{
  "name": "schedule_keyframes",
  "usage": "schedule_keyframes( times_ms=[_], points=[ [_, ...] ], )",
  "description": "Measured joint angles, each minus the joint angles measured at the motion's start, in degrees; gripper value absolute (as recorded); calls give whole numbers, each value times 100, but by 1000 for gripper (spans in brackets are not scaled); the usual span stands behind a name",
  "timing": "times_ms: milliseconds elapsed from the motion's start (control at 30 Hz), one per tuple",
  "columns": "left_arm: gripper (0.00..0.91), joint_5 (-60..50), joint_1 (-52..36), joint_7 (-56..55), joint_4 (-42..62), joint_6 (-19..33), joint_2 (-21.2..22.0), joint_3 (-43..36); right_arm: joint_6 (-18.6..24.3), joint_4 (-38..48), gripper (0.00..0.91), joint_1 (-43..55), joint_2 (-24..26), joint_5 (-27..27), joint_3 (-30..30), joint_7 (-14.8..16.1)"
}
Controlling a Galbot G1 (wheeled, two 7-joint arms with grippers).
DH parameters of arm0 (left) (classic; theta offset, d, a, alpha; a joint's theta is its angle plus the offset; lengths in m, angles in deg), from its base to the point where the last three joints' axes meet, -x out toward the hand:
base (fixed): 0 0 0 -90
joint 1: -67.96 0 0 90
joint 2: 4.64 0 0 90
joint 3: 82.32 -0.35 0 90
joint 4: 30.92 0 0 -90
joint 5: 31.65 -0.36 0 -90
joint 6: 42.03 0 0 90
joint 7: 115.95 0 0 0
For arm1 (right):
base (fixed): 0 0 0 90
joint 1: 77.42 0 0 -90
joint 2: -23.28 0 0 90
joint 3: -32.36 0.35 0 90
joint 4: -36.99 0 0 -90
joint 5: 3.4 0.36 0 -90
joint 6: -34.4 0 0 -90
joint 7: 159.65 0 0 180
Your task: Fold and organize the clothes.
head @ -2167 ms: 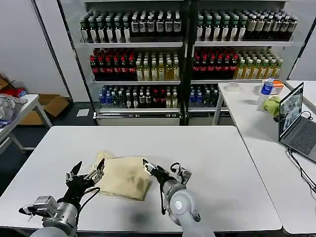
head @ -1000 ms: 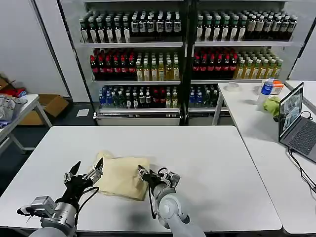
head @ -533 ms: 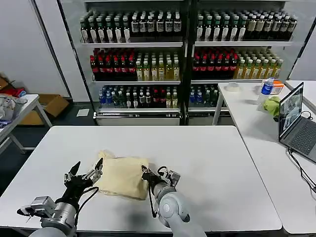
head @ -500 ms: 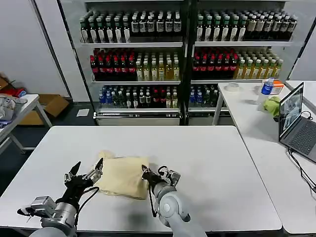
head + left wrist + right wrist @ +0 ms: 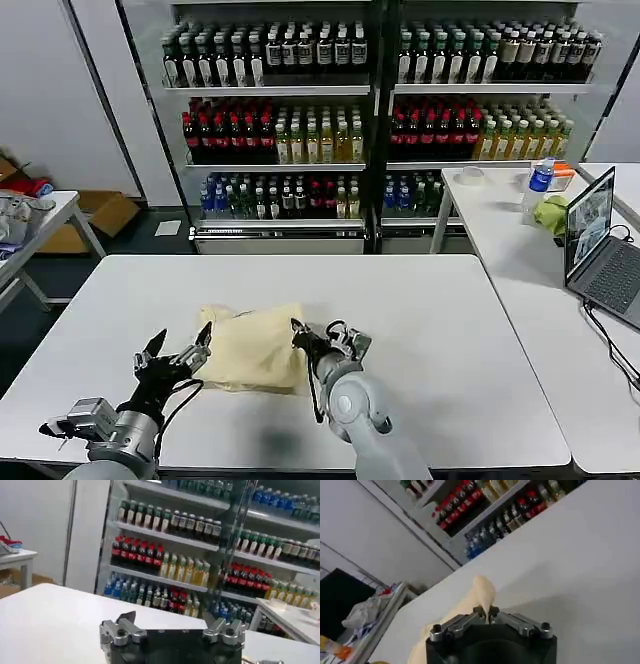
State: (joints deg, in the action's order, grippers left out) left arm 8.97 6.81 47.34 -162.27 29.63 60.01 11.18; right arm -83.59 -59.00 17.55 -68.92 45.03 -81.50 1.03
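The clothes, a pale cream-yellow T-shirt [image 5: 252,345], lie folded into a rough rectangle on the white table [image 5: 420,300], near its middle, left of centre. My right gripper [image 5: 298,335] is shut on the shirt's right edge; the right wrist view shows cream cloth [image 5: 481,594] pinched between the fingers of the right gripper [image 5: 486,613]. My left gripper [image 5: 178,353] stands open just left of the shirt, fingers spread, nothing between them. The left gripper [image 5: 172,625] in its own wrist view is open over bare table.
A second white table [image 5: 520,230] at the right holds a laptop [image 5: 596,240], a lime-green cloth [image 5: 550,213] and a bottle [image 5: 540,178]. Drink shelves [image 5: 370,110] stand behind. A small table with a whitish-grey cloth heap [image 5: 15,215] is at the far left.
The right gripper has lifted the shirt's right edge and drawn it slightly up and back. The left gripper has hardly moved and stays open.
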Motion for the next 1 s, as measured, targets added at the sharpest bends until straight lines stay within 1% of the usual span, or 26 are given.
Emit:
schedule_keyframes(
  times_ms=[333, 667, 1000],
  points=[
    [907, -12, -58, 1, 42, -2, 20, -67, -232, 0, 0, 223, 52, 13, 132, 172],
    [907, -19, -84, 1, 55, -9, 32, -113, -391, 42, 0, 285, 905, 34, 286, 358],
    [907, -21, -98, 1, 54, -19, 30, -171, -461, 127, 0, 360, 1448, 46, 445, 496]
  ],
)
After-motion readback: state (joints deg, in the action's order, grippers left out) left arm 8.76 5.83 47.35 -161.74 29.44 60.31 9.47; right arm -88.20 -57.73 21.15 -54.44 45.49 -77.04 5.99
